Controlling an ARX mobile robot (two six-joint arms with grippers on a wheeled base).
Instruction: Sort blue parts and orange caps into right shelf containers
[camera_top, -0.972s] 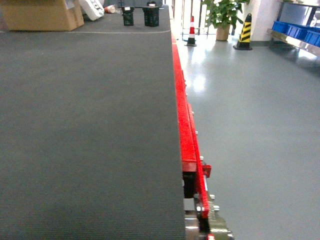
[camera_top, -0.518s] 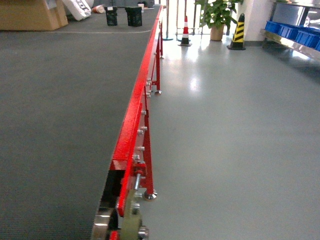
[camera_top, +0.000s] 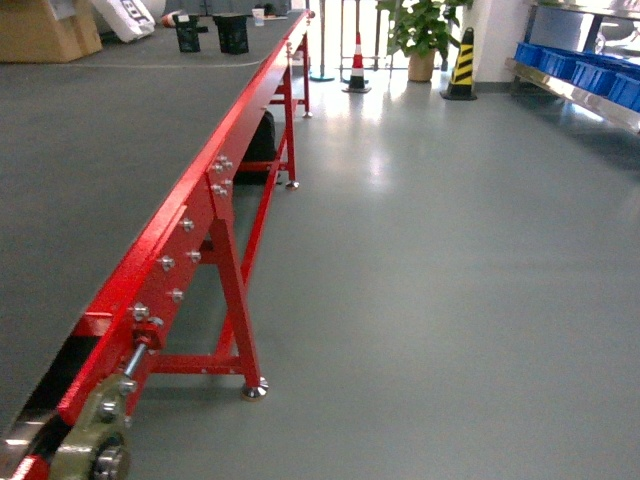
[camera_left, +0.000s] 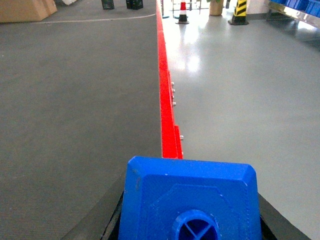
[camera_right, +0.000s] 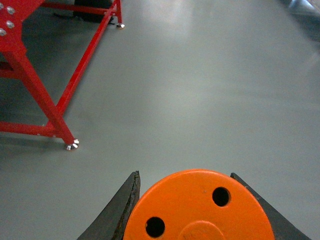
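In the left wrist view a bright-blue part (camera_left: 190, 195) with a round hole in its top fills the bottom of the frame, and my left gripper (camera_left: 189, 220) is shut on it, black fingers (camera_left: 112, 215) showing on both sides. In the right wrist view an orange cap (camera_right: 197, 207) with small holes in its top sits between the black fingers (camera_right: 120, 210) of my right gripper (camera_right: 197, 220), which is shut on it. The blue shelf containers (camera_top: 580, 68) stand on the steel shelf (camera_top: 575, 92) at the far right of the head view. Neither gripper shows in the head view.
A long conveyor with a grey belt (camera_top: 90, 150) and red frame (camera_top: 200, 215) runs along the left, its legs (camera_top: 240, 320) on the grey floor. Traffic cones (camera_top: 357, 65), a potted plant (camera_top: 420, 35), a cardboard box (camera_top: 45, 30) and black baskets (camera_top: 232, 34) stand far off.
The head view has swung right: the belt slid to the left of the frame, the conveyor's red side and legs came into sight, and the shelf with blue crates moved nearer the centre.
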